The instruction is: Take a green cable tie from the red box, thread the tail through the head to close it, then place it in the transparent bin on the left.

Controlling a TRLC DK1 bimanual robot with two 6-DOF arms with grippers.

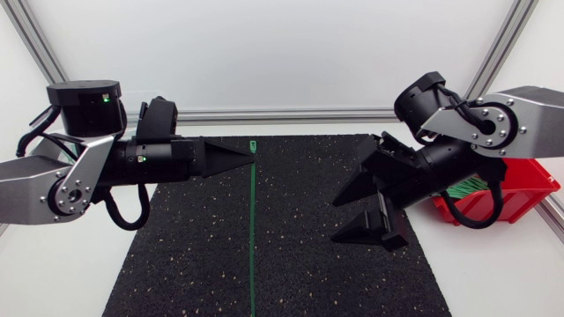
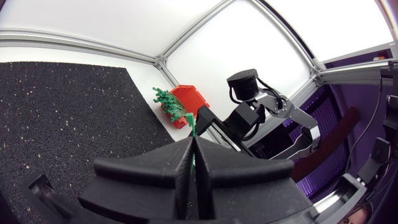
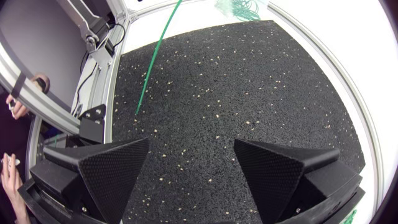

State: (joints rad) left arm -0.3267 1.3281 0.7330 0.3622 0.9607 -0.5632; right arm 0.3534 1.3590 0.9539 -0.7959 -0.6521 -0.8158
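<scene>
My left gripper (image 1: 250, 159) is shut on a green cable tie (image 1: 253, 229) just below its head, over the far part of the mat. The tie's tail runs straight toward the mat's near edge. In the left wrist view the tie (image 2: 191, 128) sticks out from between the closed fingers. To the right of the tie, my right gripper (image 1: 335, 221) stands open above the mat with nothing in it. The right wrist view shows the gripper (image 3: 193, 152) wide apart, with the tie (image 3: 155, 56) ahead of it. The red box (image 1: 522, 189) of green ties (image 1: 467, 187) sits at the right edge.
A black speckled mat (image 1: 300, 273) covers the middle of the white table. The red box (image 2: 188, 99) with its bundle of ties (image 2: 166, 102) lies beyond the mat's corner, under my right arm (image 2: 249, 106). The transparent bin, with green ties in it, shows at the top of the right wrist view.
</scene>
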